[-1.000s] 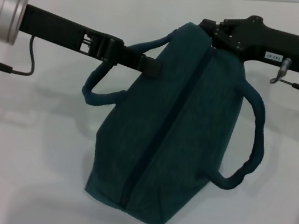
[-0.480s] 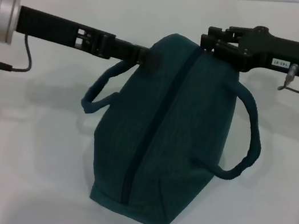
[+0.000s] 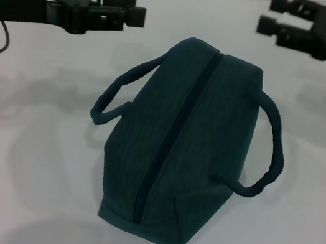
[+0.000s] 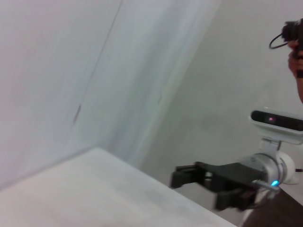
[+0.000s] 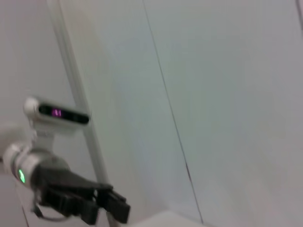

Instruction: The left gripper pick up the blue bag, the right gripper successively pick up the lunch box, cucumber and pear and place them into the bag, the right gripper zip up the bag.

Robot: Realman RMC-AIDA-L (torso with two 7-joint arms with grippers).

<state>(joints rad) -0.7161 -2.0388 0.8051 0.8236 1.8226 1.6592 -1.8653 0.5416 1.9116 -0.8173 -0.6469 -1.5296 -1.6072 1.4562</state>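
The blue bag [image 3: 181, 144] sits alone on the white surface [image 3: 30, 155], zipper apparently closed. The left tool [image 3: 134, 14] and right tool [image 3: 271, 15] hover beyond the bag's far end, fingers apart and empty, suggesting the bag is set down, released.

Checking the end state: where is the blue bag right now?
In the head view the blue bag sits zipped on the white table, centre frame, apart from the left gripper and right gripper.
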